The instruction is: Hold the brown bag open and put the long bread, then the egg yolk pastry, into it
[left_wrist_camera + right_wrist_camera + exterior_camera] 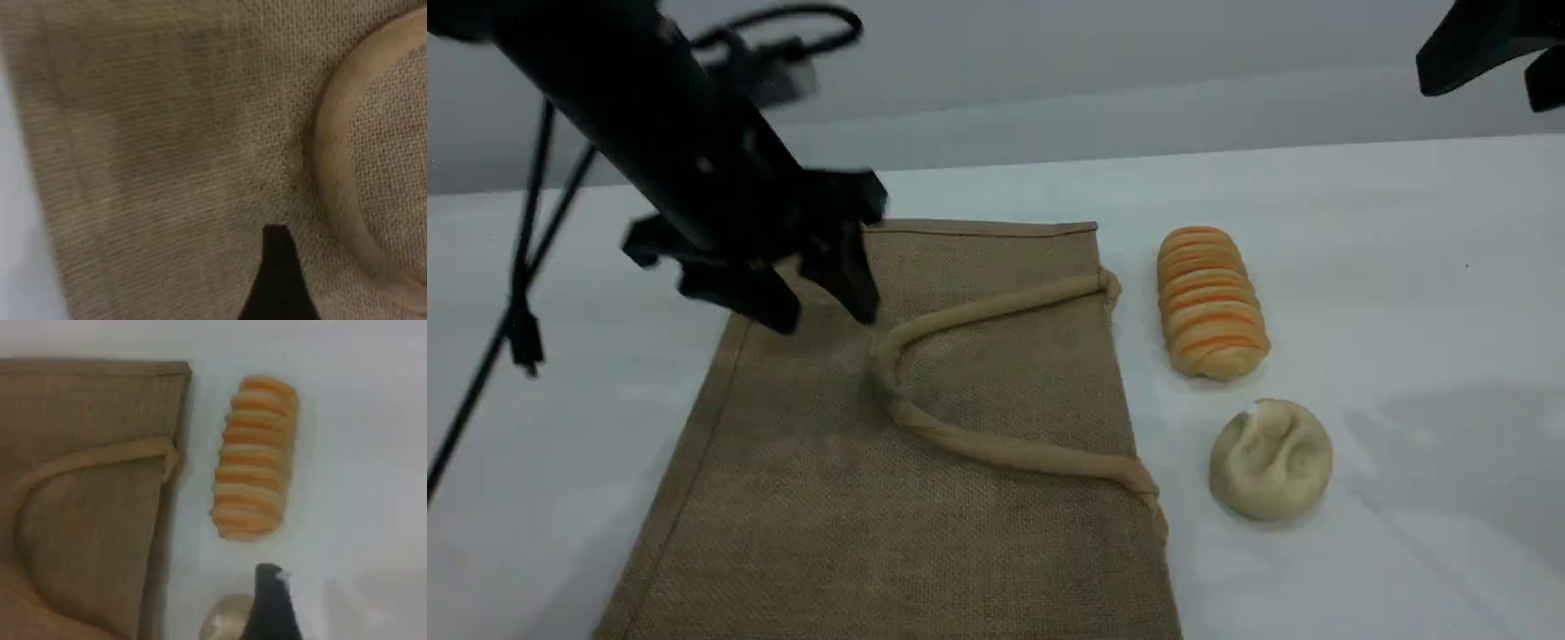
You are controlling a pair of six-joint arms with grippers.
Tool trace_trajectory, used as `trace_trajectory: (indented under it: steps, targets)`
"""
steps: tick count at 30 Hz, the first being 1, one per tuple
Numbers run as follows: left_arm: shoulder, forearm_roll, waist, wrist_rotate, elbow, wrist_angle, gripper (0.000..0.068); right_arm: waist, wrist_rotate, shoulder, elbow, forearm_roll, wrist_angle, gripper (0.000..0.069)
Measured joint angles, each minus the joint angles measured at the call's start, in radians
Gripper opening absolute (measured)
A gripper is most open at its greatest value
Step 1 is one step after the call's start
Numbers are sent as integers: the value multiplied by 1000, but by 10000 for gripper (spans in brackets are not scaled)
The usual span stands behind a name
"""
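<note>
Left gripper (827,318): jaws apart, holding nothing, poised over the far-left part of the bag (925,533), just left of the bend in its handle (996,449). Bag: lying flat on the table (1405,267), mouth edge turned right, handle loop folded back across its face. Bread (1211,302): on the table just right of the bag's far corner, not touching it. Pastry (1272,458): right of the bag, nearer than the bread. Right gripper (1485,89): fingers apart, empty, raised well right of the bag, beyond the bread.
</note>
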Motion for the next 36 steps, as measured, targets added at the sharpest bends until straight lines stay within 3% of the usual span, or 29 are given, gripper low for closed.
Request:
trace_trajectory:
  steps: [7, 14, 19, 24, 30, 33, 36]
  targets:
    - [79, -13, -41, -20, -4, -73, 469, 0, 2, 0, 0, 14, 4, 460]
    - [168, -10, -82, -58, -78, -69, 469, 0, 3, 0, 0, 24, 27, 460]
    - [190, 40, -86, -118, -89, -69, 455, 0, 3, 0, 0, 24, 39, 460]
    - [193, 125, -86, -205, -89, -59, 349, 0, 3, 0, 0, 23, 41, 460]
    - [193, 212, -86, -330, -89, -68, 91, 0, 1, 0, 0, 23, 40, 460]
    - [185, 233, -86, -327, -111, -50, 90, 0, 1, 0, 0, 23, 33, 460]
    - [147, 238, -86, -260, -164, 39, 90, 0, 1, 0, 0, 23, 27, 460]
